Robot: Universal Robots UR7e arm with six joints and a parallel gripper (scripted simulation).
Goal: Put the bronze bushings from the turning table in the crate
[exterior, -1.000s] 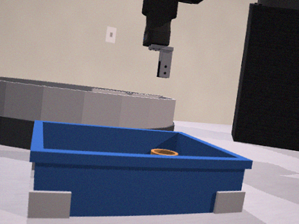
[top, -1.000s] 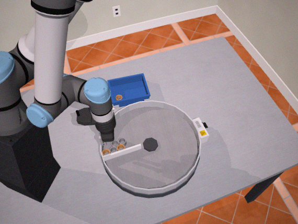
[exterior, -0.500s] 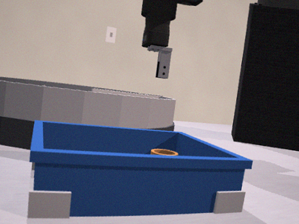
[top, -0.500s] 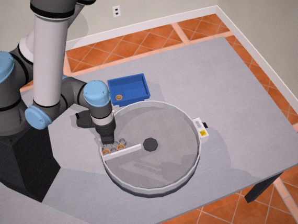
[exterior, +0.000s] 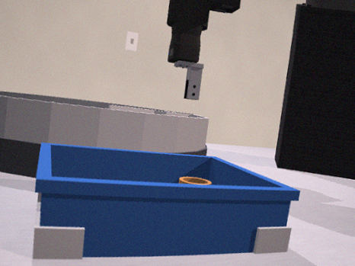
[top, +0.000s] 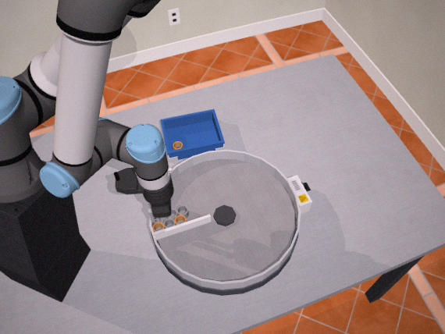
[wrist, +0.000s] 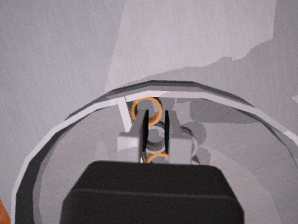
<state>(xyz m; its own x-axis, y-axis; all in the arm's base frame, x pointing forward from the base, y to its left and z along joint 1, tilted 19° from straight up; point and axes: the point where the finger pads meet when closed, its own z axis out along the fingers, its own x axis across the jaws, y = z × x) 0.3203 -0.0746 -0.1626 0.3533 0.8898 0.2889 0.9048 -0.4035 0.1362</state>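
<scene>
On the turning table [top: 226, 218], several bushings lie bunched against a white bar [top: 181, 226] at its left rim. Two are bronze [top: 158, 225] [top: 179, 219]; three are steel [top: 169, 222] [top: 183, 211]. My gripper [top: 161, 214] hangs over this cluster, above the rim, as the side view shows [exterior: 191, 95]. In the wrist view its fingers stand a little apart with nothing between them. One bronze bushing shows just beyond the tips, a steel one [wrist: 157, 137] lies under the fingers, and another bronze one [wrist: 159, 159] is nearer. The blue crate [top: 192, 133] holds one bronze bushing [top: 178, 145], which also shows in the side view [exterior: 194, 181].
A black hub [top: 224, 214] sits at the table's middle. A raised grey wall [exterior: 83, 121] rings the turning table. A white control box [top: 300, 193] sits on its right side. The robot's black base [exterior: 332, 91] stands to the left of the crate.
</scene>
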